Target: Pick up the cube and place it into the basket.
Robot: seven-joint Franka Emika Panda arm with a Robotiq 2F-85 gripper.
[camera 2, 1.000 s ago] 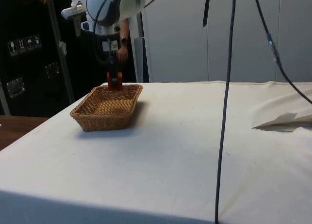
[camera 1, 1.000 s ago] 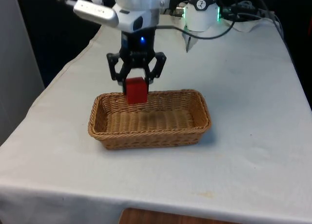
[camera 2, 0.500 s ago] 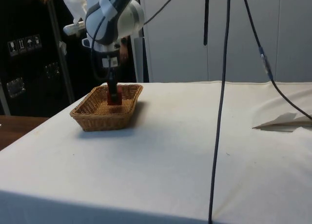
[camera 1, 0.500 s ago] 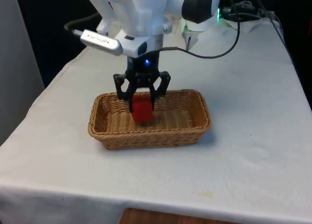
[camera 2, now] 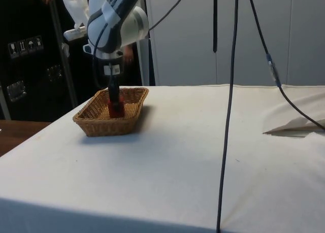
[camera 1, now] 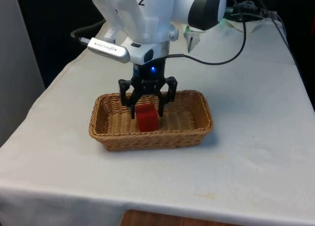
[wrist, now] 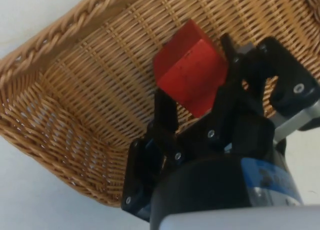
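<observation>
The red cube (camera 1: 146,118) is down inside the woven wicker basket (camera 1: 197,130), near the middle of its floor. My gripper (camera 1: 147,110) reaches into the basket from above. It is open around the cube, one black finger on each side. In the side view the cube (camera 2: 116,109) sits low between the basket (camera 2: 96,126) walls, under the gripper (camera 2: 115,102). Seen from the wrist, the cube (wrist: 190,72) lies between the fingers (wrist: 165,112) against the basket weave (wrist: 90,89). I cannot tell whether its underside touches the floor.
The basket stands on the white tablecloth (camera 1: 246,152) towards the front view's left. A black cable (camera 2: 228,116) hangs down across the side view. A person's hand (camera 2: 127,54) shows behind the arm in the side view. Crumpled cloth (camera 2: 297,124) lies at the side view's right.
The gripper has come forward over the basket's far rim and down with the cube, from above the rim to deep inside the basket.
</observation>
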